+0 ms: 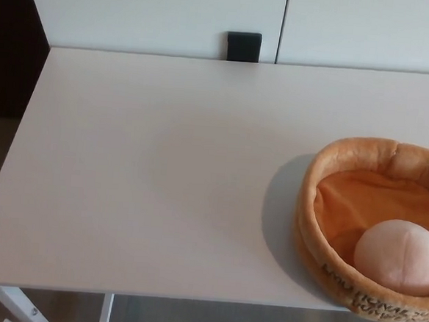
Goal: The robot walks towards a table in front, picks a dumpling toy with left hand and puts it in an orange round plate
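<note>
Hands: neither the left nor the right hand shows in the head view, so the set of the fingers cannot be told; nothing is seen held or touched by them.
Plate: an orange round plate [329, 213] with a thick, soft, raised rim sits on the table [155, 171], at the near right part of the top.
Dumpling: the pale, rounded dumpling toy [399, 256] lies inside the plate, in its near part, resting against the inner wall on the near side.
Cut off: the right side of the plate runs out of the picture, as does a sliver of the dumpling.
Hard to read: dark lettering runs along the outer wall of the plate on its near side; the words cannot be made out.
Table: white top, bare to the left of the plate; a white leg [14, 305] shows below the near edge, well left of the plate.
Background: a small black square object [244, 46] stands at the far edge of the table, beyond the plate and to its left; what it is cannot be told.
</note>
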Tool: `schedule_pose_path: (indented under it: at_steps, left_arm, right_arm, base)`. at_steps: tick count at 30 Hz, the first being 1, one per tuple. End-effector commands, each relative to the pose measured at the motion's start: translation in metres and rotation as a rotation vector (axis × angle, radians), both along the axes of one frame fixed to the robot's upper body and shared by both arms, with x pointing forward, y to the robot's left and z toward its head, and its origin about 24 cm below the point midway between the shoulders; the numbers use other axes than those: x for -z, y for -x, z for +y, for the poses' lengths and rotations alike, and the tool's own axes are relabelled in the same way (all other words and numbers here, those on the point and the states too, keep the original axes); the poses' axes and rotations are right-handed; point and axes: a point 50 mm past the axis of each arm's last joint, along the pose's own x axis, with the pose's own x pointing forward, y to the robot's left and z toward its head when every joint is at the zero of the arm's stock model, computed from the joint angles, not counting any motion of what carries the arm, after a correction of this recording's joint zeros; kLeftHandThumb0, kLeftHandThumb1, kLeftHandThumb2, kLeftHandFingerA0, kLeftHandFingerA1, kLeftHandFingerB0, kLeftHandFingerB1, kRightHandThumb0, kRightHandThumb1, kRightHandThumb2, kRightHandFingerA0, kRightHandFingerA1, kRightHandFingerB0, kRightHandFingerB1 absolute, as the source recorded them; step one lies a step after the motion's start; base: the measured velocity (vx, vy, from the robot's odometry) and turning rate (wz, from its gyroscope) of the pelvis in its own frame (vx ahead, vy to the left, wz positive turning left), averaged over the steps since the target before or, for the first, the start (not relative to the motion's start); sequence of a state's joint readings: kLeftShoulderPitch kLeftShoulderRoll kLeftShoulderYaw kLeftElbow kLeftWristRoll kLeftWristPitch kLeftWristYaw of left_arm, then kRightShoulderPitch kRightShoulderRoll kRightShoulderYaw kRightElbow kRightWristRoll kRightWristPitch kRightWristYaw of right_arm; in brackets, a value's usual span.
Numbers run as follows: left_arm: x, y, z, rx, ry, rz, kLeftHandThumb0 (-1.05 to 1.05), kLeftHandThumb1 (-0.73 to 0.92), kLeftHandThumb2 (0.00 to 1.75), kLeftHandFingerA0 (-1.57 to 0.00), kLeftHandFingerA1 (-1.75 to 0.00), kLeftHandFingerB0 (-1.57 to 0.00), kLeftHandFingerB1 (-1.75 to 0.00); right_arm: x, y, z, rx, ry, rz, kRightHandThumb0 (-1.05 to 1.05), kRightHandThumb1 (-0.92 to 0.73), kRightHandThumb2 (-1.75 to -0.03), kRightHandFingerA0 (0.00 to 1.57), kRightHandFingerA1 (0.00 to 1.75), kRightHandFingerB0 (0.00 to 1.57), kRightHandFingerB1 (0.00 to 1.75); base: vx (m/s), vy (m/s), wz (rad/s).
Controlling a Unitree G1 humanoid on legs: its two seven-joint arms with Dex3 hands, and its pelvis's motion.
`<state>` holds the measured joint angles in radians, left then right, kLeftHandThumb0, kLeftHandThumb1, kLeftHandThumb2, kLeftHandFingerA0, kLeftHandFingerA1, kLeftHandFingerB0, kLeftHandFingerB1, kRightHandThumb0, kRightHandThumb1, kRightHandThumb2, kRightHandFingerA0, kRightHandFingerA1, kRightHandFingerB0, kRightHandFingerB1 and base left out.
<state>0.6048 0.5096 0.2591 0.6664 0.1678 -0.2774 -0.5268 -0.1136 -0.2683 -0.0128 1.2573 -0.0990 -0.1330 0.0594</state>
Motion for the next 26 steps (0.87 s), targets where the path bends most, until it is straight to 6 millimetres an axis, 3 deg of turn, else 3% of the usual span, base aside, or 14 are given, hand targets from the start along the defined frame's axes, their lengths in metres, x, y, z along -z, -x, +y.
schedule_pose_path:
  at_steps: [1,3,4,7,8,10,11,12,16,17,21,23,24,26]
  left_arm:
    - [0.037,-0.015,0.004,-0.054,-0.117,0.101,-0.46,0.52,0.56,-0.69,-0.54,-0.32,-0.32]
    - [0.038,-0.016,0.004,-0.061,-0.117,0.102,-0.46,0.52,0.56,-0.69,-0.54,-0.32,-0.32]
    - [0.043,-0.027,0.0,-0.064,-0.124,0.102,-0.43,0.53,0.56,-0.55,-0.44,-0.31,-0.31]
    - [0.049,-0.043,-0.005,-0.066,-0.139,0.102,-0.43,0.53,0.56,-0.55,-0.44,-0.31,-0.31]
    - [0.049,-0.054,-0.008,-0.053,-0.141,0.08,-0.4,0.56,0.57,-0.48,-0.47,-0.27,-0.31]
    - [0.05,-0.067,-0.011,-0.036,-0.146,0.053,-0.4,0.56,0.57,-0.48,-0.47,-0.27,-0.31]
    - [0.05,-0.074,-0.012,-0.041,-0.15,0.04,-0.42,0.57,0.59,-0.49,-0.47,-0.28,-0.32]
    - [0.05,-0.082,-0.013,-0.067,-0.15,0.022,-0.4,0.55,0.57,-0.48,-0.47,-0.27,-0.31]
    - [0.05,-0.089,-0.014,-0.094,-0.147,0.007,-0.4,0.55,0.57,-0.48,-0.47,-0.27,-0.31]
    - [0.051,-0.094,-0.016,-0.123,-0.127,-0.008,-0.37,0.54,0.56,-0.39,-0.43,-0.26,-0.32]
    - [0.052,-0.1,-0.02,-0.168,-0.096,-0.03,-0.37,0.54,0.56,-0.39,-0.43,-0.26,-0.32]
    - [0.052,-0.1,-0.02,-0.169,-0.096,-0.03,-0.37,0.54,0.56,-0.39,-0.43,-0.26,-0.32]
    - [0.056,-0.098,-0.025,-0.229,-0.087,-0.05,-0.35,0.56,0.57,-0.46,-0.46,-0.3,-0.33]
    - [0.061,-0.094,-0.031,-0.306,-0.076,-0.072,-0.35,0.56,0.57,-0.46,-0.46,-0.3,-0.33]
  right_arm:
    - [0.002,0.01,-0.004,0.01,0.049,0.005,-0.25,-0.54,-0.56,0.77,0.59,0.42,0.36]
    - [0.002,0.01,-0.004,0.01,0.049,0.005,-0.25,-0.54,-0.56,0.77,0.59,0.42,0.36]
    - [0.002,0.01,-0.003,0.003,0.05,0.006,-0.28,-0.56,-0.57,0.81,0.85,0.42,0.36]
    - [0.002,0.011,-0.003,-0.007,0.05,0.009,-0.28,-0.56,-0.57,0.81,0.85,0.42,0.36]
    - [0.002,0.012,-0.004,-0.009,0.06,0.013,-0.25,-0.55,-0.57,0.81,0.6,0.43,0.36]
    - [0.001,0.012,-0.006,-0.011,0.073,0.019,-0.25,-0.55,-0.57,0.81,0.6,0.43,0.36]
    - [0.001,0.013,-0.007,-0.013,0.077,0.023,-0.25,-0.56,-0.57,0.85,0.83,0.42,0.36]
    - [0.002,0.015,-0.007,-0.016,0.08,0.03,-0.23,-0.54,-0.56,0.79,0.66,0.43,0.36]
    - [0.002,0.016,-0.007,-0.019,0.082,0.036,-0.23,-0.54,-0.56,0.79,0.66,0.43,0.36]
    - [0.003,0.017,-0.007,-0.027,0.09,0.043,-0.29,-0.57,-0.57,0.86,0.9,0.42,0.36]
    - [0.003,0.018,-0.007,-0.04,0.103,0.052,-0.29,-0.57,-0.57,0.86,0.9,0.42,0.36]
    - [0.003,0.018,-0.007,-0.04,0.103,0.052,-0.27,-0.55,-0.57,0.82,0.79,0.43,0.36]
    - [0.004,0.019,-0.007,-0.04,0.101,0.054,-0.23,-0.57,-0.57,0.74,0.58,0.43,0.36]
    - [0.004,0.021,-0.006,-0.04,0.097,0.057,-0.23,-0.57,-0.57,0.74,0.58,0.43,0.36]
  base:
    - [0.0,0.0,0.0]
    - [0.0,0.0,0.0]
    - [0.0,0.0,0.0]
    - [0.0,0.0,0.0]
    - [0.0,0.0,0.0]
    - [0.0,0.0,0.0]
    - [0.0,0.0,0.0]
    - [0.0,0.0,0.0]
    - [0.0,0.0,0.0]
    - [0.0,0.0,0.0]
    - [0.0,0.0,0.0]
    - [0.0,0.0,0.0]
    - [0.0,0.0,0.0]
    - [0.0,0.0,0.0]
